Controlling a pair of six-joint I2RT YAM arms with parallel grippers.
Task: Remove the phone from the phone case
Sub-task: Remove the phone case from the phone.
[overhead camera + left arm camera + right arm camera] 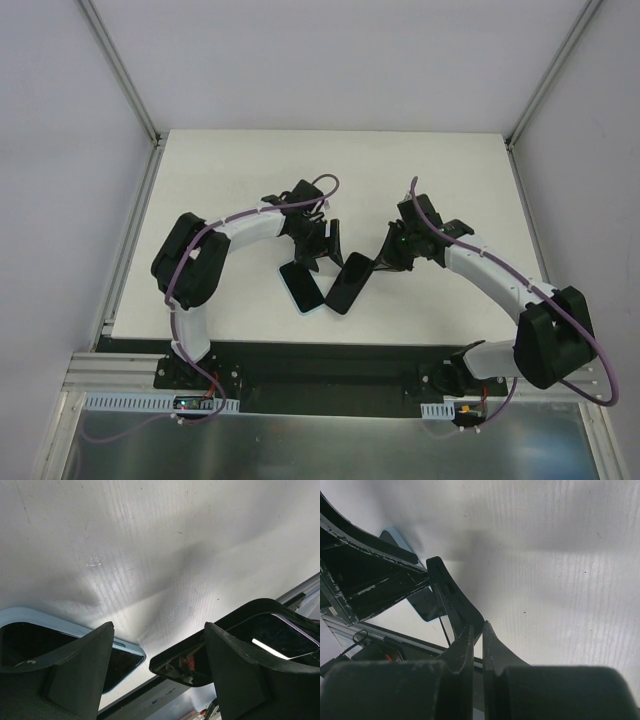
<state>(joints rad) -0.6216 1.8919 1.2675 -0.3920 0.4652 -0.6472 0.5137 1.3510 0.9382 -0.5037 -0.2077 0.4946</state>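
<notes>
A phone with a light blue frame and a dark screen [302,287] lies flat on the white table, and its corner shows in the left wrist view [120,657]. Right of it a black phone case [348,282] is tilted, its near end low; in the left wrist view [235,630] a glossy dark face shows inside its rim. My right gripper [385,262] is shut on the case's thin side wall [447,590], fingertips pinched together [478,626]. My left gripper [325,248] is open and empty [159,627], hovering above the gap between phone and case.
The white table [250,170] stretches back to grey walls and corner posts. A black rail [330,352] runs along its near edge by the arm bases. Both arms' purple cables arc above the middle of the table.
</notes>
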